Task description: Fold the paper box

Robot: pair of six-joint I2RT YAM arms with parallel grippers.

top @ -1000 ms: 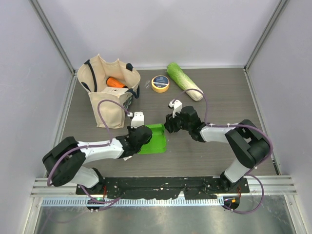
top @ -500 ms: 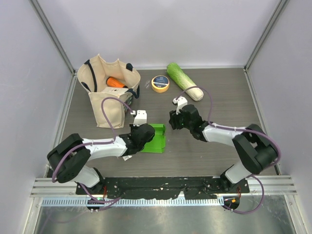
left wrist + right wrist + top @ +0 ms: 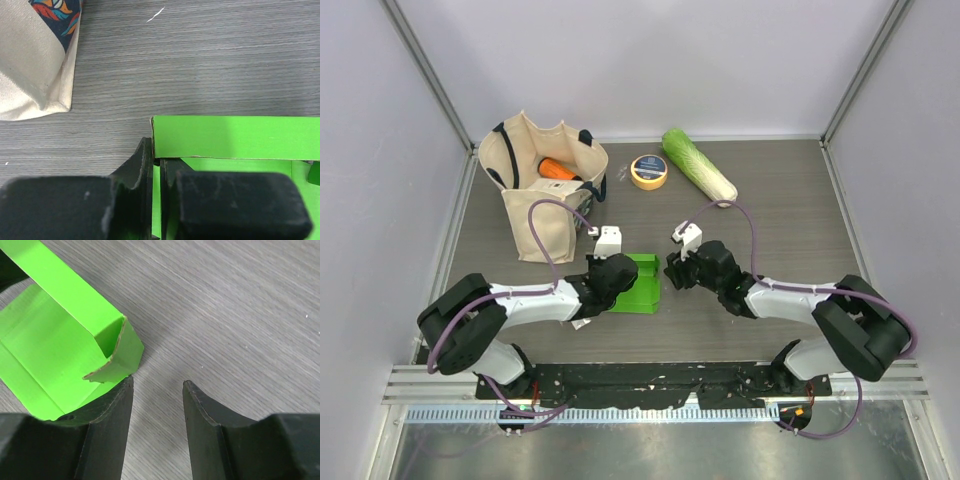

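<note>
Seen from my remote desk: the box [image 3: 638, 283] lay on the table [image 3: 790, 220] near its middle, between the two arms, partly formed, its far wall standing upright and a short flap bent round at the right corner; my left gripper [image 3: 156, 160] was pressed together on the box's left wall, one finger outside the card and one inside, the thin card pinched between them; my right gripper [image 3: 157, 405] was spread and held nothing, low over the table just beside the box's right corner, one finger close against the bent flap, though I could not tell whether it touched; the bag [image 3: 535, 190] stood at far left with an orange item [image 3: 557, 168] inside; the tape [image 3: 649, 171] and the cabbage [image 3: 698, 167] lay near the far edge, well apart from the box
</note>
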